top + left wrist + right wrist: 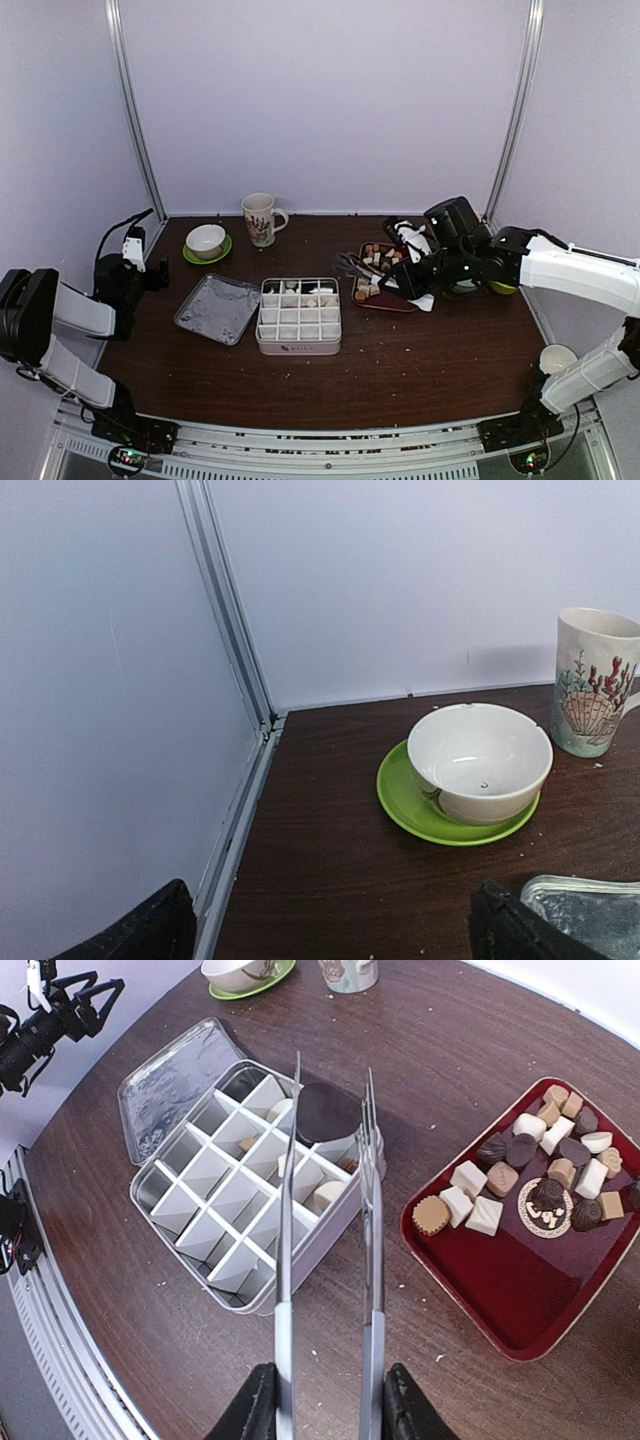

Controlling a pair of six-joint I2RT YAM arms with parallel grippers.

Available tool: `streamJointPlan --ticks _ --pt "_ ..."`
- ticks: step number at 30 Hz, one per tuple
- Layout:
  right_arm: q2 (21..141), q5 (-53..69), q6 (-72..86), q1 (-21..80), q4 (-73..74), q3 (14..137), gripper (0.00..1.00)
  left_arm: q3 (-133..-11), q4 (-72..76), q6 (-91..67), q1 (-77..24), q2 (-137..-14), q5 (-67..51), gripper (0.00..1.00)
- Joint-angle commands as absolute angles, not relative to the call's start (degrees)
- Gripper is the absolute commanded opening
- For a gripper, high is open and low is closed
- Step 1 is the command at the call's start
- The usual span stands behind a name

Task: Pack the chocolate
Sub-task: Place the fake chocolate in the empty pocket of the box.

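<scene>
Idleness marks the left gripper (332, 905), spread wide and empty well left of the divided box (298, 345), beyond its lid (217, 308). Some cells of the box already hold pieces (322, 293). Our right gripper (328, 1392) is clamped on the metal tongs (285, 1260), whose blades seem to pinch one dark round chocolate (328, 1112) near the box's far right corner. We should centre it over a vacant cell, lower it, then ease the squeeze gently. Right of the box, the remaining chocolates (540, 1160) crowd the red tray (520, 1290). The box's front label (297, 348) is too small to read.
</scene>
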State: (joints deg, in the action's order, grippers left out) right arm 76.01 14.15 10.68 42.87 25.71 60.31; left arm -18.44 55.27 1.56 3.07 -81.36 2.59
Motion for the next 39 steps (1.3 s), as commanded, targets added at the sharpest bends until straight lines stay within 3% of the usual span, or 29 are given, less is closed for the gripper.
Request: streamJointPlan --ticks 1,25,39 --pt "78.4 16.0 11.5 44.8 21.8 62.2 0.21 -19.6 56.6 1.8 3.5 -81.7 2.2 0.98" --pt "94.2 17.4 13.5 51.8 14.5 68.9 0.2 -19.6 56.6 1.8 3.5 -81.7 2.2 0.98" --pt "97.3 16.7 13.6 52.6 13.2 70.0 0.2 -19.6 56.6 1.8 3.5 -81.6 2.2 0.98"
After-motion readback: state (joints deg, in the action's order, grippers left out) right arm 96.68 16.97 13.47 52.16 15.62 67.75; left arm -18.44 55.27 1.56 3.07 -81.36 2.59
